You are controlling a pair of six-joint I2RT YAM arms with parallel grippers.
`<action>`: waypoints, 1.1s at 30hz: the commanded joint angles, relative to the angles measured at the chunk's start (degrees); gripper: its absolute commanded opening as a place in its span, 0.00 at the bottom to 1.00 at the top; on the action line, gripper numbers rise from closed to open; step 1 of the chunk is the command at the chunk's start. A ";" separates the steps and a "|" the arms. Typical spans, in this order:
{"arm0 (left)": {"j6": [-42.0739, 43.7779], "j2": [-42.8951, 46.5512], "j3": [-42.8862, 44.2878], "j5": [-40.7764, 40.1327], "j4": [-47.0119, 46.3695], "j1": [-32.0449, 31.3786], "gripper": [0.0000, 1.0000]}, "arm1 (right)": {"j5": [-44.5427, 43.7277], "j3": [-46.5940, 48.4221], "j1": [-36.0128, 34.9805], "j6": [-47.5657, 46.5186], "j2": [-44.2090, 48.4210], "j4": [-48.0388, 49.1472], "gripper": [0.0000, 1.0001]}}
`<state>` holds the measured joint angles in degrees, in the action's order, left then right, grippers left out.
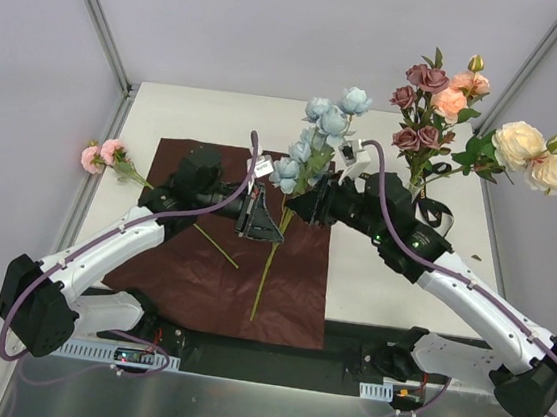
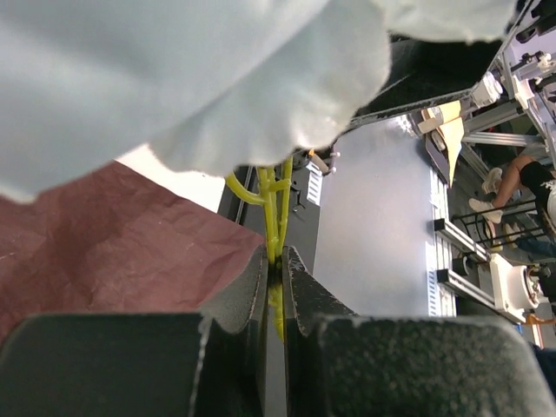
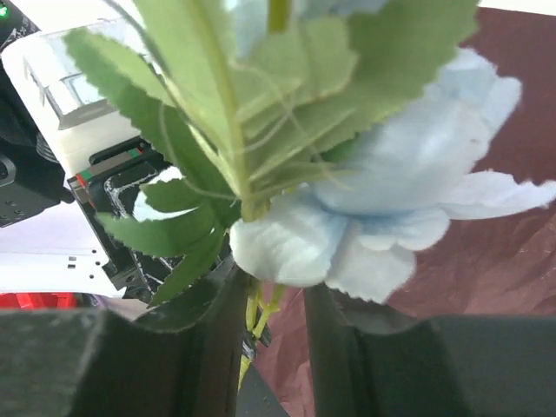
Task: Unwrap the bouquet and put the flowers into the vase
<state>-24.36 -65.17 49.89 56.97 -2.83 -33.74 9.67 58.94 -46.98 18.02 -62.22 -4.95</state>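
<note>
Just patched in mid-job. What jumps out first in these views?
The pale blue blossoms are held up in the middle above the spread dark red paper. The left gripper pinches their stem, and the right gripper brackets it with a gap between its jaws. At the back right, mauve, peach and cream roses rise tall, and two pink blooms lie alone at far left.
</note>
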 commanded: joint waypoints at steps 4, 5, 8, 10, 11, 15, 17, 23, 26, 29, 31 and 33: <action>1.86 2.15 0.03 0.43 -2.45 -0.63 0.20 | -2.62 3.20 -1.09 -1.75 1.21 3.02 0.00; 2.03 2.58 -0.05 -1.14 -2.01 -0.63 0.30 | -3.86 3.38 -1.09 -3.85 1.92 1.02 0.01; 3.17 4.43 -0.14 -4.66 -0.69 -0.63 0.58 | -11.23 5.57 -1.01 -11.30 4.90 -5.38 0.01; 3.88 5.66 0.12 -6.07 1.24 -0.63 0.65 | -17.63 9.33 -1.01 -15.71 6.84 -9.36 0.01; 4.75 5.93 0.30 -7.04 1.86 -0.63 0.66 | -20.37 11.01 -0.83 -17.56 7.45 -13.29 0.01; 6.25 6.72 0.65 -8.80 4.23 -0.63 0.69 | -33.03 17.78 0.40 -30.57 9.48 -17.90 0.01; 6.43 6.54 0.56 -9.33 4.68 -0.63 0.69 | -39.01 21.55 1.27 -38.48 9.57 -17.99 0.01; 6.60 5.31 0.47 -9.95 4.85 -0.63 0.69 | -44.57 28.95 8.46 -49.74 6.94 -14.49 0.01; 6.96 5.23 0.56 -10.04 5.03 -0.63 0.70 | -41.94 29.48 14.27 -50.28 5.97 -10.63 0.01; 7.39 5.31 0.56 -9.77 5.29 -0.63 0.72 | -39.21 29.13 18.50 -50.19 5.18 -7.19 0.01; 7.66 5.58 0.39 -10.12 5.64 -0.63 0.73 | -37.63 29.83 20.51 -50.19 3.86 -6.57 0.01; 7.84 5.58 0.30 -10.39 5.99 -0.63 0.74 | -36.83 30.10 21.49 -50.45 2.98 -5.51 0.01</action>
<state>-18.68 -59.88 49.67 47.27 3.36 -33.82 -29.58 87.22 -27.64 -29.98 -57.52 -16.10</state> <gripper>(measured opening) 0.732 0.034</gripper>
